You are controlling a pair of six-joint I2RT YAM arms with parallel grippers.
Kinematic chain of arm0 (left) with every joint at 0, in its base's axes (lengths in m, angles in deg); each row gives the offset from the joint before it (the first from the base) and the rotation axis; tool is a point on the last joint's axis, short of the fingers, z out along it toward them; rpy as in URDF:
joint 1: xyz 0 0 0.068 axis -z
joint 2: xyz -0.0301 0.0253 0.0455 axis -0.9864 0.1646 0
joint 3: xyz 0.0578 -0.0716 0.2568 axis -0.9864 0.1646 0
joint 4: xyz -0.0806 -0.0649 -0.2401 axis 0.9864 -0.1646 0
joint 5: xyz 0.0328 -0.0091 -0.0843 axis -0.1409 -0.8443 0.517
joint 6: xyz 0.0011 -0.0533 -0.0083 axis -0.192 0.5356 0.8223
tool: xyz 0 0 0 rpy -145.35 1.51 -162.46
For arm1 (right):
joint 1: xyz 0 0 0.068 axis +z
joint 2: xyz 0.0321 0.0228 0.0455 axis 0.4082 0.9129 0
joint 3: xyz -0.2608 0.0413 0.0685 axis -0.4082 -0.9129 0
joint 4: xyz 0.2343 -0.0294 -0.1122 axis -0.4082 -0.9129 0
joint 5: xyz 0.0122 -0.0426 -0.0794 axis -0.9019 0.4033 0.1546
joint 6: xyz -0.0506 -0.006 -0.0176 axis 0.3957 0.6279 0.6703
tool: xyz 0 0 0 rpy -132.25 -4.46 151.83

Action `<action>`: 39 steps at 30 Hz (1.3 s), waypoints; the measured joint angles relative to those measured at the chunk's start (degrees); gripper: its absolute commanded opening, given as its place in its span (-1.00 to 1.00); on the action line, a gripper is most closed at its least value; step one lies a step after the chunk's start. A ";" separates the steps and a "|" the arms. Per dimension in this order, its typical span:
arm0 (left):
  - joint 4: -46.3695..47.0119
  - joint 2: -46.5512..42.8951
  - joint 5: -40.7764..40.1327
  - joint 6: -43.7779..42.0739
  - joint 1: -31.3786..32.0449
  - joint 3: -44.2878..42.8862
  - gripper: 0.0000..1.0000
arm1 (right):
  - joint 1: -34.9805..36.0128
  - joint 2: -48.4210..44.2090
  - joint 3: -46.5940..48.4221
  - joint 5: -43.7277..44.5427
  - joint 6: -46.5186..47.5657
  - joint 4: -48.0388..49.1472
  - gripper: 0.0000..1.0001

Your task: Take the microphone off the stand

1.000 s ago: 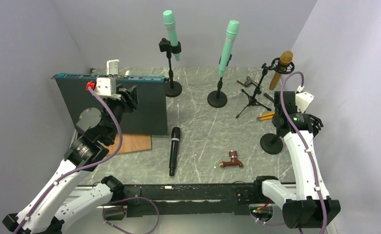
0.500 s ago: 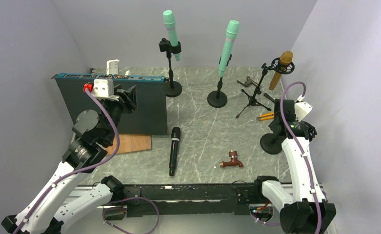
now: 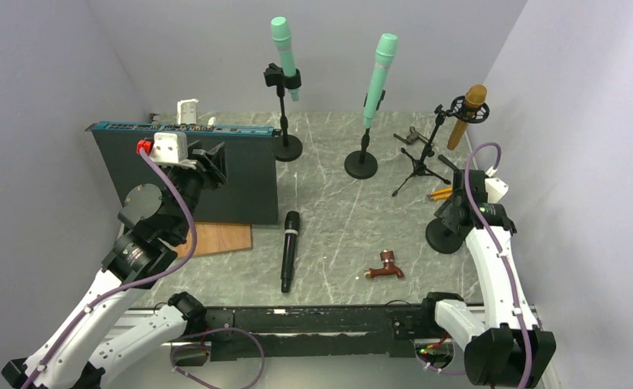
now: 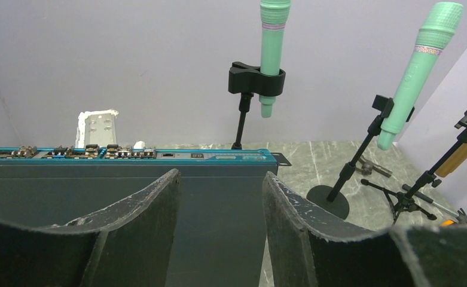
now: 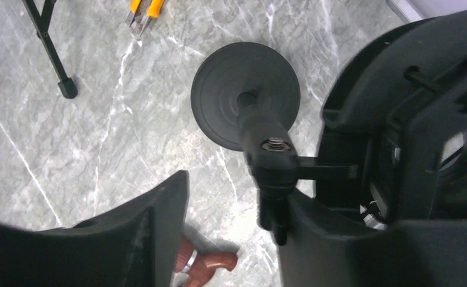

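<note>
From above, the black mic [image 3: 288, 251] lies flat on the table [image 3: 337, 203] near the front middle, held by nothing and well apart from both arms. At the right the right gripper [image 3: 452, 212] points down over a bare stand [image 3: 442, 239], whose clip holds no mic. The left gripper [image 3: 215, 158] hangs in front of a dark box [image 3: 248, 190] that stands on edge at the left. Two green mics [image 3: 283, 49] [image 3: 379, 73] sit in stands at the back, and a gold mic [image 3: 468, 109] is on a tripod at the right. A brown tap [image 3: 386, 267] lies near the front. In the left wrist view the left gripper [image 4: 222, 176] has its jaws partly apart with nothing between them, facing the box [image 4: 39, 191]. In the right wrist view the right gripper [image 5: 234, 191] is partly spread. The stand [image 5: 231, 78] shows its head just beside one finger, with a clear gap to the other, so nothing is gripped.
</note>
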 measured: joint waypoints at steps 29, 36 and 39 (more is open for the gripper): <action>-0.13 0.92 0.07 0.90 0.07 0.00 0.11 | 0.00 3.48 14.84 -1.16 13.77 -6.40 0.85; -0.15 0.74 0.07 0.92 0.07 0.00 0.11 | -0.04 3.41 15.06 -2.73 14.01 -5.84 0.84; -0.15 0.74 0.09 0.94 0.07 0.00 0.12 | -0.04 3.41 16.96 -2.80 14.25 -5.81 0.84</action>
